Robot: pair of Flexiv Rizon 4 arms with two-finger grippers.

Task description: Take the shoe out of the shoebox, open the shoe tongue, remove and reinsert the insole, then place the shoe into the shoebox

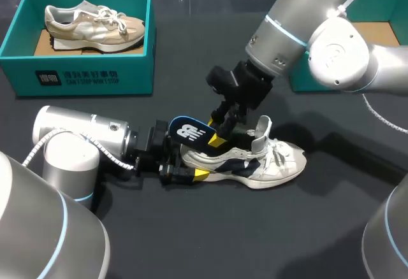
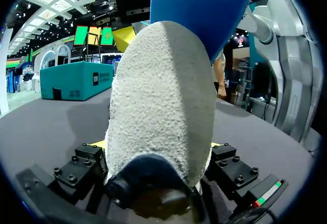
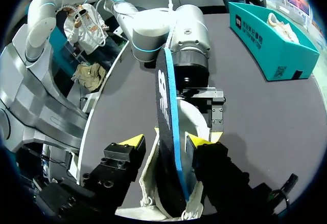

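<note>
The shoe (image 1: 268,161) lies on its sole on the table (image 1: 255,234), about midway between near and far; its long axis runs left to right, heel left, toe right. My left gripper (image 2: 158,147) is clenched on the heel from both sides, the yellow tips pressed to the grey suede. The insole (image 1: 190,132) is only part way in the shoe; its front end is down inside the collar, and its heel end rises out, tilted left and far over my left gripper. My right gripper (image 3: 165,142) comes down from the far right and straddles the insole edge-on; it looks released, one tip against the blue edge, the other just off the dark face with white lining showing between. So the insole's long axis leans away from the shoe's. My left arm is the nearer one, and I judge my right must clasp the insole and steer it along the shoe's length while my left holds the heel steady. One shoebox (image 1: 301,78) sits far right behind my right arm; another (image 1: 76,75), far left, holds a beige shoe (image 1: 95,27).
</note>
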